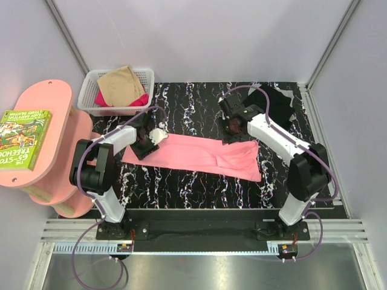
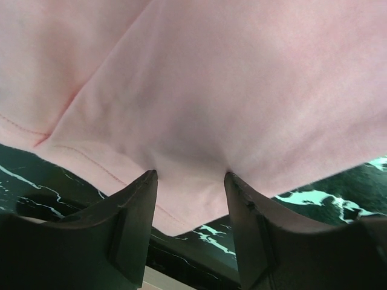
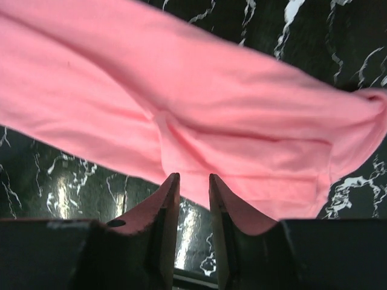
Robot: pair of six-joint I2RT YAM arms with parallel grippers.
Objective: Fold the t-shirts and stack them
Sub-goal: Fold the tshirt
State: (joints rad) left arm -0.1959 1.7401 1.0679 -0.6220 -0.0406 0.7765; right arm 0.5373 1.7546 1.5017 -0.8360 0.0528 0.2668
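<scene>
Salmon t-shirt [image 1: 193, 156]: flat, mid-table.
Left gripper [image 2: 189, 176], right gripper [image 3: 191, 176]: we see neither clamped on it.
Basket [image 1: 91, 81]: far-left corner.
Black t-shirt [image 1: 279, 103]: far-right corner.

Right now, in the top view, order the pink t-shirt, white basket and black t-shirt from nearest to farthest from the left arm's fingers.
1. pink t-shirt, under the left fingers.
2. white basket, back left.
3. black t-shirt, far back right.

The top view is bright and evenly lit, with faint, soft shadows. In the left wrist view the pink shirt [image 2: 242, 90] looks pale, washed out and slightly soft. The right wrist view shows glare on the glossy desk [image 3: 60, 193] at lower left. The fingers [image 3: 166, 205] along the bottom edge are dark and blurred.
</scene>
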